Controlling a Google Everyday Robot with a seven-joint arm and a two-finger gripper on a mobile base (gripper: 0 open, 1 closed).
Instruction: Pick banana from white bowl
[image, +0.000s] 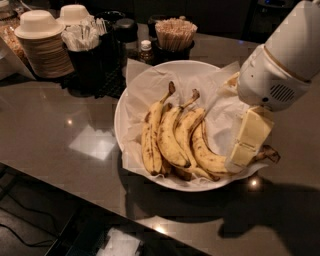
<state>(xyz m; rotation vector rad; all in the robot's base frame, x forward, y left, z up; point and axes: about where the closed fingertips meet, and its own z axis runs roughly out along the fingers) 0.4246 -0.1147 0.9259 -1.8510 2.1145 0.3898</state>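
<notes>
The white bowl (131, 95) is lined with crinkled white paper and sits on the dark counter. Several bananas lie in it side by side. The banana (205, 152) is the rightmost one, long and curved, with brown speckles; its dark stem points right over the bowl's rim. My gripper (241, 159) reaches down from the white arm at the right and hovers above the stem end of this banana, hiding part of it.
Stacked cream paper bowls (41, 42) stand at the back left. Next to them are a dark holder with wrapped utensils (86, 42), a small bottle (146, 50) and a cup of wooden sticks (175, 34). The counter's front edge runs below the bowl.
</notes>
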